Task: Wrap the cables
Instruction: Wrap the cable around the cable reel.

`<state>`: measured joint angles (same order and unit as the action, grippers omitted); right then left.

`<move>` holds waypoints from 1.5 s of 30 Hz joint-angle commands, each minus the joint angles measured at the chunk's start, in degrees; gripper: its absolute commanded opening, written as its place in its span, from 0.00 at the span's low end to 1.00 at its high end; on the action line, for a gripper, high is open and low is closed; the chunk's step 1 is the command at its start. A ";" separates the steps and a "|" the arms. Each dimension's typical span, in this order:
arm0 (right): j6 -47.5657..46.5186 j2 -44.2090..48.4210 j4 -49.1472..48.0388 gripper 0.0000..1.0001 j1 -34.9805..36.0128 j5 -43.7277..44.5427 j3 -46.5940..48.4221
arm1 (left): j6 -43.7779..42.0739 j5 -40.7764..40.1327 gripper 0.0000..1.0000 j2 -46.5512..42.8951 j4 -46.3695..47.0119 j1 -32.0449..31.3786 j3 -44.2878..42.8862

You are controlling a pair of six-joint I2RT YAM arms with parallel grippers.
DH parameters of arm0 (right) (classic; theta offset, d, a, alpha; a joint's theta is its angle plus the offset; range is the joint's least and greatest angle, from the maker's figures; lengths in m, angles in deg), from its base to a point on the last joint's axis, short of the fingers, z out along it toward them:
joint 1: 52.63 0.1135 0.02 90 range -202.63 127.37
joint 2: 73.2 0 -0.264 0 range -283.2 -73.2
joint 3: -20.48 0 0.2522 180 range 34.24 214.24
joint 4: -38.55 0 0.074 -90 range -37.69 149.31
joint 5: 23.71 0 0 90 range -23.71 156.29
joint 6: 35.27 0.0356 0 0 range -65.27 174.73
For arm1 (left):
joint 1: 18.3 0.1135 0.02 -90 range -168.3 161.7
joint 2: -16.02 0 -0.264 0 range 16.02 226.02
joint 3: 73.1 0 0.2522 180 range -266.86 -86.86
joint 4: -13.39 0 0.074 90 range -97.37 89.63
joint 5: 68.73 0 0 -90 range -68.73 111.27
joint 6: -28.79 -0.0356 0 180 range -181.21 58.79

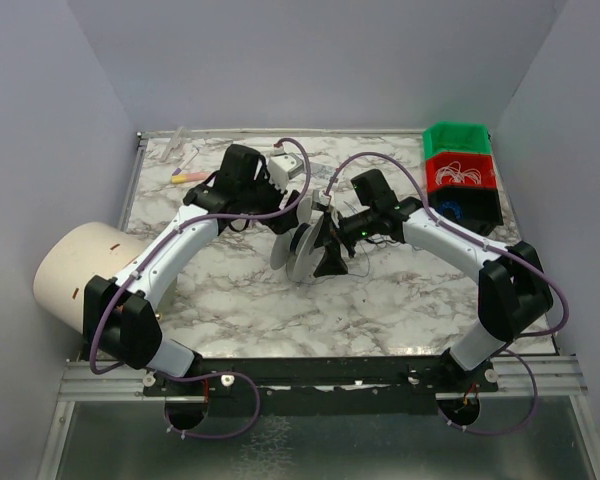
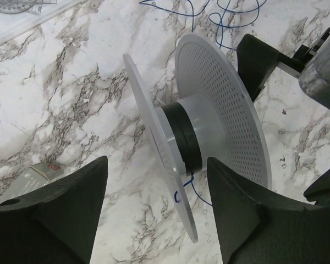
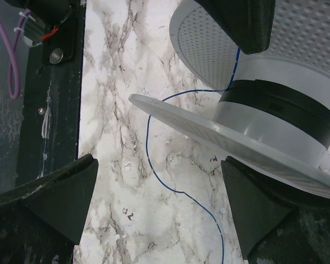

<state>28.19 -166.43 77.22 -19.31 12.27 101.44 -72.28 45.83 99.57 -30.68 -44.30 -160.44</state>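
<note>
Spool [image 2: 193, 132] axis is set across part-open left fingers [image 2: 60, 214], nothing gripped; cable [image 3: 148, 143] is seen lying between wide-open, empty right fingers [image 3: 55, 192].

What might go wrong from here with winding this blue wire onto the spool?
The loose blue wire crosses a flange of the spool and lies slack on the table; it may slip off or tangle. The spool sits between the open left gripper and right gripper, so it might roll or tip.
</note>
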 commanded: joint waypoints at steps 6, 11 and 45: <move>0.09 -0.49 -0.66 1.00 0.43 1.59 -0.30 | -1.40 -1.76 0.66 2.28 -2.67 -0.15 -0.20; 0.00 -0.63 -0.70 1.00 0.38 1.98 -0.31 | -1.67 -0.55 0.66 2.37 -3.99 -0.17 -0.55; -0.53 -1.29 -0.45 1.00 0.44 2.60 -0.16 | -2.50 -0.47 0.23 3.59 -4.76 -0.17 -0.51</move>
<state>28.14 -166.45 77.24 -19.31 13.34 101.44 -74.18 45.26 102.93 -34.41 -44.30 -160.44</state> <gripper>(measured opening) 0.998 0.297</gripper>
